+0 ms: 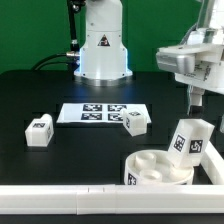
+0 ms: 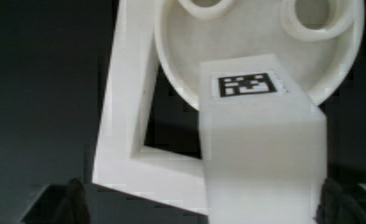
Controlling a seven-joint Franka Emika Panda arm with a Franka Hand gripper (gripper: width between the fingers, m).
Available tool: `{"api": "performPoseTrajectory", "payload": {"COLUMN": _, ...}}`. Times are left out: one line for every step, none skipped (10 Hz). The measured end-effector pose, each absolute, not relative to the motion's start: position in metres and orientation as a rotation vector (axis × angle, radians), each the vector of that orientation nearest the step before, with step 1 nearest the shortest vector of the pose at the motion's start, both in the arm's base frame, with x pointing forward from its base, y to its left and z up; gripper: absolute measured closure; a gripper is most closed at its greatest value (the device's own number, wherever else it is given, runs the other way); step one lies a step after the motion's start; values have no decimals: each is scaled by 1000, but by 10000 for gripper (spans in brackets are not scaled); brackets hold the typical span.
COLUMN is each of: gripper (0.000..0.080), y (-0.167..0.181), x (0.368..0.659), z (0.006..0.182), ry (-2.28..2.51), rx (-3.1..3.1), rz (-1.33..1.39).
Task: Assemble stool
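The stool's round white seat (image 1: 158,166) lies at the front of the exterior view's right, against the rail, with its recessed sockets up. One tagged leg (image 1: 190,139) stands tilted in a socket on the seat's far right side. My gripper (image 1: 197,103) hangs just above that leg's top end and is open. In the wrist view the leg (image 2: 254,120) runs from the seat (image 2: 251,45) down between my dark fingertips (image 2: 63,203). It lies nearer one finger, and neither finger presses on it. Two more legs (image 1: 39,131) (image 1: 136,122) lie loose on the black table.
The marker board (image 1: 103,113) lies flat behind the loose legs. A long white border rail (image 1: 90,200) runs along the table's front edge, and its corner (image 2: 130,120) sits beside the seat. The robot base (image 1: 103,50) stands at the back.
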State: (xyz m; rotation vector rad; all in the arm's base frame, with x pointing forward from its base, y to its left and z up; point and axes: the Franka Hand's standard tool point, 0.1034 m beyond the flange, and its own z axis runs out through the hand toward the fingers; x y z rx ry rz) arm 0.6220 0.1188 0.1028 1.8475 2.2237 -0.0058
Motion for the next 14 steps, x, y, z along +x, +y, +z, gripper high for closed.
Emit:
{"api": "performPoseTrajectory", "payload": {"gripper": 151, "y": 118, "x": 622, "z": 102, "ry": 2223, "rx": 1850, "rz": -7}}
{"api": "performPoseTrajectory", "payload": {"gripper": 151, "y": 118, "x": 622, "z": 101, "ry": 2222, "rx": 1851, "rz": -8}}
{"api": "performPoseTrajectory", "payload": {"gripper": 151, "y": 118, "x": 622, "z": 102, "ry": 2218, "rx": 1856, "rz": -9}}
{"api": "performPoseTrajectory", "payload": {"gripper": 151, "y": 118, "x": 617, "z": 101, "ry": 2175, "rx": 1905, "rz": -39}}
{"api": "performPoseTrajectory", "payload": {"gripper": 151, "y": 118, "x": 614, "z": 98, "ry": 2155, "rx": 1925, "rz": -55}}
{"api": "performPoseTrajectory", "payload": {"gripper": 151, "y": 117, "x": 611, "z": 91, "ry": 2136, "rx": 1943, "rz": -70}}
{"api": "performPoseTrajectory", "payload": {"gripper": 151, "y": 115, "x": 609, "z": 81, "ry": 2136, "rx": 1953, "rz": -86}}
{"api": "performPoseTrajectory", "payload": {"gripper": 151, "y": 111, "x": 610, "z": 74, "ry": 2134, "rx": 1960, "rz": -99}}
{"api": "performPoseTrajectory", "payload": {"gripper": 151, "y": 110, "x": 610, "z": 73, "ry": 2122, "rx": 1972, "rz": -97}}
{"api": "performPoseTrajectory", "payload": {"gripper": 151, "y": 111, "x": 611, "z": 73, "ry": 2102, "rx": 1993, "rz": -90}}
{"api": "performPoseTrajectory", "payload": {"gripper": 177, "y": 111, "x": 611, "z": 73, "ry": 2090, "rx": 2005, "rz": -88}}
{"api": "performPoseTrajectory", "payload": {"gripper": 335, "y": 110, "x": 611, "z": 72, "ry": 2075, "rx": 2020, "rz": -86}}
{"api": "performPoseTrajectory", "payload": {"gripper": 335, "y": 110, "x": 611, "z": 72, "ry": 2043, "rx": 2051, "rz": -80}}
{"api": "performPoseTrajectory", "payload": {"gripper": 466, "y": 111, "x": 611, "z": 72, "ry": 1978, "rx": 2114, "rz": -69}}
